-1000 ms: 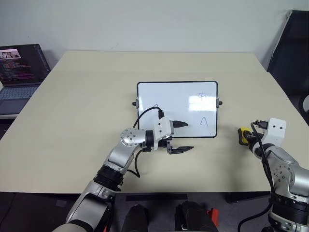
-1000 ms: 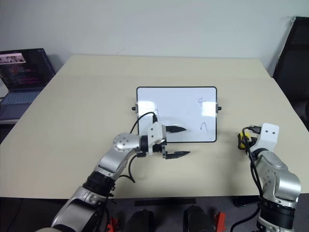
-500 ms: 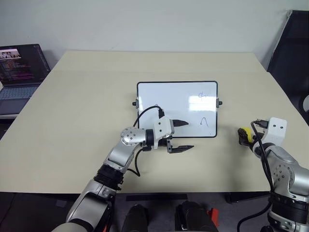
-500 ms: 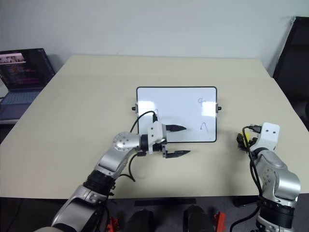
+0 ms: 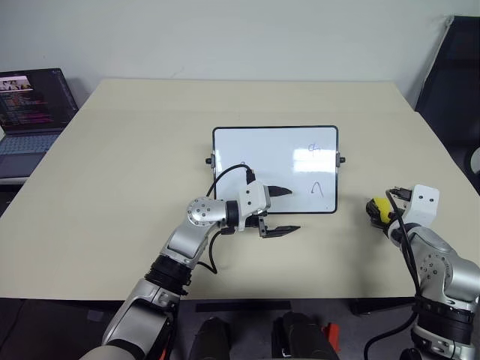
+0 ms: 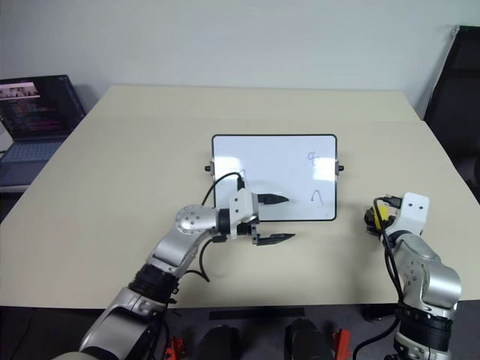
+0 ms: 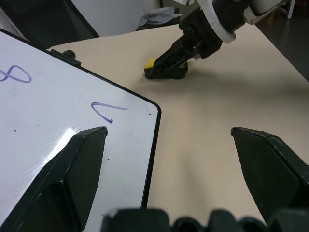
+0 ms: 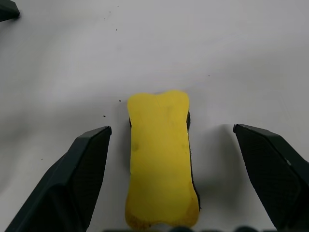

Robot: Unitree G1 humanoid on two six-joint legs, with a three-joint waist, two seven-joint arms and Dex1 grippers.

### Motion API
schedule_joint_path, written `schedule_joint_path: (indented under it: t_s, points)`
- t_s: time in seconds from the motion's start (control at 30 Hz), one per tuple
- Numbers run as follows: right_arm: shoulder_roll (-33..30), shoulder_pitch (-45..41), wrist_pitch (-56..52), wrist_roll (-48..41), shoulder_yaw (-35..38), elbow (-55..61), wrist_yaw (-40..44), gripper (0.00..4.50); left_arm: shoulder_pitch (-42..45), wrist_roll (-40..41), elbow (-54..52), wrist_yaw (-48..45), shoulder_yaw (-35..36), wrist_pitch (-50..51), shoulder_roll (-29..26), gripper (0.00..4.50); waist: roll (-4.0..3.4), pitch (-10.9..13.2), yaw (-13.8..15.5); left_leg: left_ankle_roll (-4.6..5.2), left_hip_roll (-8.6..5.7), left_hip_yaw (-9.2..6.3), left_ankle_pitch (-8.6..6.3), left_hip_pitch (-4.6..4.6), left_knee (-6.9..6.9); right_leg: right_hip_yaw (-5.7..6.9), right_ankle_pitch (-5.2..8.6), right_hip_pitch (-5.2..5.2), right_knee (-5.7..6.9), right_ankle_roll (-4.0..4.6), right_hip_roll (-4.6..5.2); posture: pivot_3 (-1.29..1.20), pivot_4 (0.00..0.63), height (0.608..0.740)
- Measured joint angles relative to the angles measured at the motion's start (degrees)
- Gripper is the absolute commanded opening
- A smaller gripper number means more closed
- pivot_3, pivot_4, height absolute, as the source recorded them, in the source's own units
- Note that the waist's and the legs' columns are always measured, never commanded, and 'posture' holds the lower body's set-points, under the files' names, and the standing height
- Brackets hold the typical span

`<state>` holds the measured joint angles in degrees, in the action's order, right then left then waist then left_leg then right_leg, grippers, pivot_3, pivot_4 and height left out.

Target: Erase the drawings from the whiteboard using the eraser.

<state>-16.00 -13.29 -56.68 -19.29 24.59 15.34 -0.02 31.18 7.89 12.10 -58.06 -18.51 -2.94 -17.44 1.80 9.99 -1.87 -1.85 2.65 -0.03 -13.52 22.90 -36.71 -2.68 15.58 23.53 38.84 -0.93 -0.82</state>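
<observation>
We have not wiped anything yet. The whiteboard (image 5: 275, 169) stands tilted in the middle of the table (image 5: 112, 172), and we can still see marks on it: 1 loop (image 5: 315, 148) near the far right corner, 1 hook (image 5: 316, 187) below it, and 1 faint mark by the left edge.

The yellow eraser (image 8: 161, 159) lies on the table to the right of the board, between the spread fingers of our right gripper (image 8: 171, 145). We are not gripping it yet.

Our left gripper (image 5: 279, 210) hangs wide apart and empty over the board's near edge.

We see no boxes, bowls or trays here.
</observation>
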Motion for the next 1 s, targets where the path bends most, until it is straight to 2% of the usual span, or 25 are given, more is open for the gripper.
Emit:
schedule_joint_path:
  t_s: [0.07,0.3,0.37,0.8,1.0]
  points:
    - [0.4,0.0,0.0,-0.1,0.1,0.0,0.0,3.92,0.0,0.0,0.0,0.0,0.0,0.0,0.0,4.50,0.00,0.0,0.0,0.00,0.00,0.00,0.00,0.00,0.00,0.00,0.00,0.00,0.00,0.00,0.00,0.00,0.150,0.740]
    - [1.0,-0.8,0.0,-1.1,1.4,-0.1,0.0,1.39,0.0,0.0,0.0,0.0,0.0,0.0,-0.1,4.50,0.00,0.0,0.0,0.00,0.00,0.00,0.00,0.00,0.00,0.00,0.00,0.00,0.00,0.00,0.00,0.00,0.150,0.740]
    - [1.0,-0.8,0.0,-1.2,1.4,-0.1,-0.1,0.96,0.0,0.0,0.0,0.0,0.0,0.0,-0.1,4.50,0.00,0.0,0.0,0.00,0.00,0.00,0.00,0.00,0.00,0.00,0.00,0.00,0.00,0.00,0.00,0.00,0.150,0.740]
    - [0.6,-1.0,0.2,-1.0,0.9,-0.3,-0.1,0.96,0.0,-0.1,0.0,0.0,0.2,0.0,-0.1,4.50,0.00,0.0,0.0,0.00,0.00,0.00,0.00,0.00,0.00,0.01,0.00,0.00,0.00,0.00,0.00,0.00,0.150,0.740]
    - [-2.7,0.2,5.5,1.8,-3.6,1.6,2.0,0.96,-0.1,-0.4,0.0,1.2,0.3,-0.3,0.1,4.50,-0.02,0.0,0.0,0.00,0.00,0.00,0.00,0.01,0.00,0.01,0.00,0.00,-0.01,0.00,0.00,0.00,0.150,0.740]
